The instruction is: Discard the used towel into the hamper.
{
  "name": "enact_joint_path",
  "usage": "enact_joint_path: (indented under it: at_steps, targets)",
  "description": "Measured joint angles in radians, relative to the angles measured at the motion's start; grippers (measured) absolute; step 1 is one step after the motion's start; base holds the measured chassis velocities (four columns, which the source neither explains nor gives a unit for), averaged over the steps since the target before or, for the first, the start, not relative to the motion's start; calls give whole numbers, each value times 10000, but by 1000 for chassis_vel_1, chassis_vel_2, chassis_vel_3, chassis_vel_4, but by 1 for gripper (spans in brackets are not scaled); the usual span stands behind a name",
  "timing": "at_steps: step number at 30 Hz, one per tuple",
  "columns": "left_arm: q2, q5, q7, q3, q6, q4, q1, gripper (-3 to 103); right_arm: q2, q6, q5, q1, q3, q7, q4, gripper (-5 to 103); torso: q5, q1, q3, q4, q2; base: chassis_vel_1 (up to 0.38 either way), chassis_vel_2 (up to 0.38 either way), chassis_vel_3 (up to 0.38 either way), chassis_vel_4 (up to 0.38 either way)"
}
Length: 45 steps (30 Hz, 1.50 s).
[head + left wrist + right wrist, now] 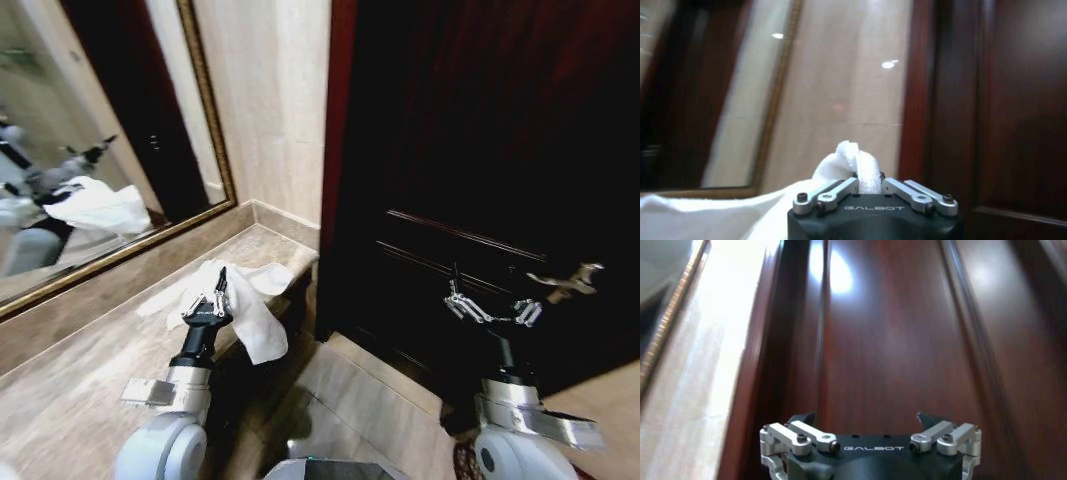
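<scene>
My left gripper point(218, 292) is shut on the white towel point(255, 325), which it holds above the counter's end. One fold hangs down past the counter edge, and more cloth trails on the marble. In the left wrist view a bunch of towel point(848, 157) sticks up between the closed fingers of the left gripper point(867, 182). My right gripper point(490, 308) hovers open and empty in front of the dark door, and the right wrist view shows this right gripper point(865, 419) with jaws apart. A reddish-brown sliver point(462, 462) beside my right arm may be the hamper; the rest is hidden.
A gold-framed mirror point(205, 130) lines the wall on the left, over the marble counter point(60, 390). A dark wooden door point(480, 140) with a metal handle point(570, 278) stands close on the right. Tiled floor point(350, 400) lies between the counter and the door.
</scene>
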Motion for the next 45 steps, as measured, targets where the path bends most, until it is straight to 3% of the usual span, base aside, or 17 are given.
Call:
enact_joint_path:
  at_steps: [5, 45]
  targets:
    - [449, -647, 59, -316, 140, 4, -260, 0, -1, 38, -21, -34, 9, -48, -21, 100, -3, 1, 0, 0, 0, -128, -134, -121, -127]
    - [467, -1129, 195, 289, 276, 575, -1261, 0, 324, 83, -472, 137, -69, -135, -309, 100, -1, 0, 0, 1, 1, -124, -125, -119, -125]
